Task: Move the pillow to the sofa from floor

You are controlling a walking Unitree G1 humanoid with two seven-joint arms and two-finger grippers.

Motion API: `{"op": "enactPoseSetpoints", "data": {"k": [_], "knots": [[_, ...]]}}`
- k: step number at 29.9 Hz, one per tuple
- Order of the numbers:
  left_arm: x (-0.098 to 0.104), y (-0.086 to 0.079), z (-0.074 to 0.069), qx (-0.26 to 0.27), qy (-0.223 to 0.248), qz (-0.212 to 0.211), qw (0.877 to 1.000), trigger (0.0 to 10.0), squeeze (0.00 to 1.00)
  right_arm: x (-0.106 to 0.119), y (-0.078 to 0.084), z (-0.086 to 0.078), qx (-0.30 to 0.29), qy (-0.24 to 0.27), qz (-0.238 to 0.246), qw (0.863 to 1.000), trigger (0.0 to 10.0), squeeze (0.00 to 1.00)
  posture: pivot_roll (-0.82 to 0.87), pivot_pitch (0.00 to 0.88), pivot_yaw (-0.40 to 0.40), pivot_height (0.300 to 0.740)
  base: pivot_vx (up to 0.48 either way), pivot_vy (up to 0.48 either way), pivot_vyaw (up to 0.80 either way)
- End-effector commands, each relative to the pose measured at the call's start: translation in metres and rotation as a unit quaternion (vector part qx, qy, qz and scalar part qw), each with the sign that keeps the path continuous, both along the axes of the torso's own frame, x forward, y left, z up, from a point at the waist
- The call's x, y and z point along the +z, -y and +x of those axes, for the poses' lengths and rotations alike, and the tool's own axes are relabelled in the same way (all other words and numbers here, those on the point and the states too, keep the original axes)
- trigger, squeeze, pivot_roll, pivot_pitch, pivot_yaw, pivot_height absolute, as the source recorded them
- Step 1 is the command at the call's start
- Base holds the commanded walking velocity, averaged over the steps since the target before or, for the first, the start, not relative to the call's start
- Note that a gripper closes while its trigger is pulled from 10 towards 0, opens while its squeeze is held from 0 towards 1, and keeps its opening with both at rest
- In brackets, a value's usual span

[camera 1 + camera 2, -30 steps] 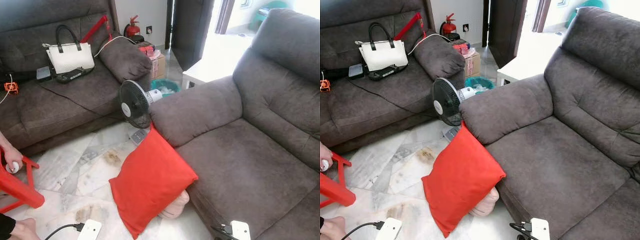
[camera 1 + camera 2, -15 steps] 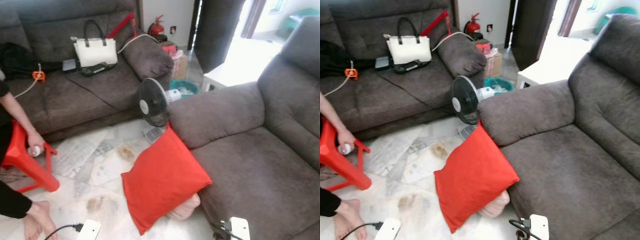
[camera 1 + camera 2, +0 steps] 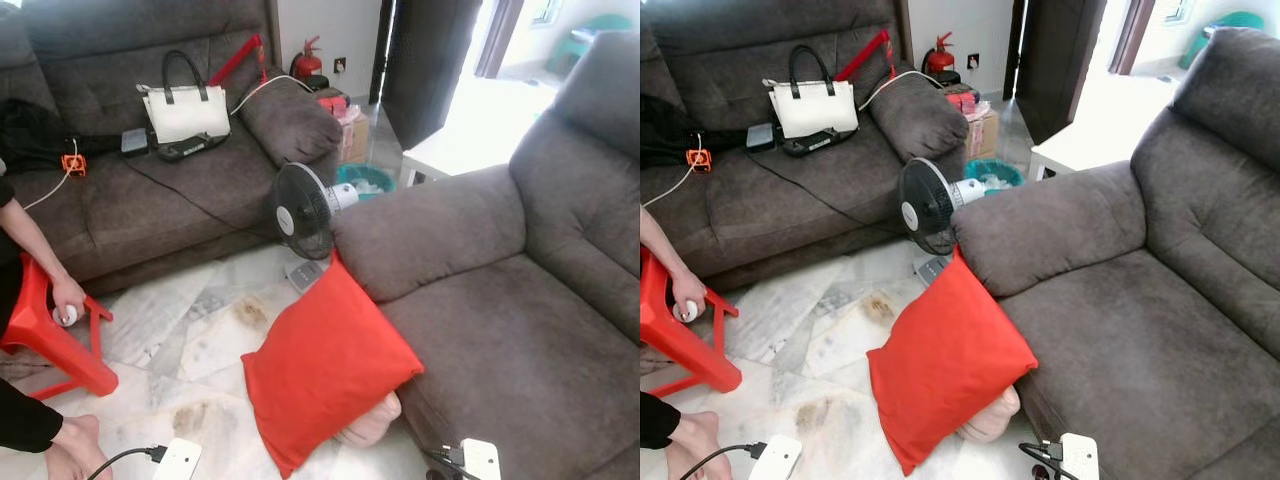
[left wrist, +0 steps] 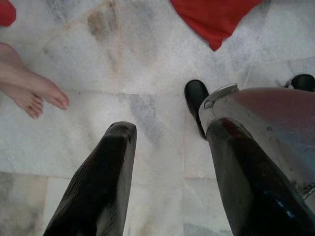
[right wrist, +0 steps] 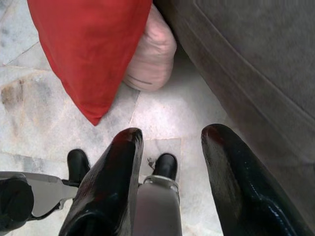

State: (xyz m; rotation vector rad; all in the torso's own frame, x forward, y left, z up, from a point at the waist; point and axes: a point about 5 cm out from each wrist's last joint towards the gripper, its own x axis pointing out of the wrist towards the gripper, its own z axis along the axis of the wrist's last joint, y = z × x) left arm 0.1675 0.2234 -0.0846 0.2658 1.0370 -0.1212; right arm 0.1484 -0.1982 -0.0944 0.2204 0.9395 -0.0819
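Note:
A red pillow (image 3: 325, 370) stands on the marble floor, leaning against the front of the grey sofa (image 3: 520, 340) on my right. A pale pink cushion (image 3: 372, 421) lies tucked under its lower edge. In the right wrist view my right gripper (image 5: 170, 140) hangs open above the floor, close to the red pillow (image 5: 91, 49) and the pink cushion (image 5: 150, 59) beside the sofa base. My left gripper (image 4: 170, 132) is open too, over bare tiles, with a corner of the red pillow (image 4: 211, 17) farther off.
A black fan (image 3: 300, 210) stands behind the pillow by the sofa arm. A second sofa (image 3: 140, 180) at the back left holds a white handbag (image 3: 185, 108). A person holds a red stool (image 3: 50, 335) at left; a bare foot (image 4: 32, 91) is near my left gripper.
The camera has shifted slightly, so the whole scene sits a little differently. The pillow and sofas have not moved. The person's hand stays on the red stool.

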Motion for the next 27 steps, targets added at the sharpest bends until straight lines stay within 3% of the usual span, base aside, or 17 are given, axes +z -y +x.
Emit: {"op": "enactPoseSetpoints", "data": {"k": [1, 24, 27], "knots": [[-0.0011, -0.0004, -0.0027, -0.002, -0.004, -0.001, 1.0, 10.0, 0.0, -0.0006, 0.0005, -0.0015, -0.002, -0.003, 0.001, 1.0, 10.0, 0.0, 0.1, 0.052, -0.028, 0.74, 0.285, 0.0, 0.0], [-0.001, -0.0008, -0.0027, -0.005, -0.006, 0.0, 1.0, 10.0, 0.0, -0.0006, -0.0002, -0.0012, 0.008, -0.005, -0.001, 1.0, 10.0, 0.0, 0.1, 0.051, -0.025, 0.74, 0.304, 0.0, 0.0], [-0.001, -0.0007, -0.0026, -0.004, -0.006, 0.0, 1.0, 10.0, 0.0, -0.0005, 0.0001, -0.0011, 0.012, -0.006, -0.003, 1.0, 10.0, 0.0, 0.1, 0.051, -0.025, 0.74, 0.0, 0.0, 0.0]]}}
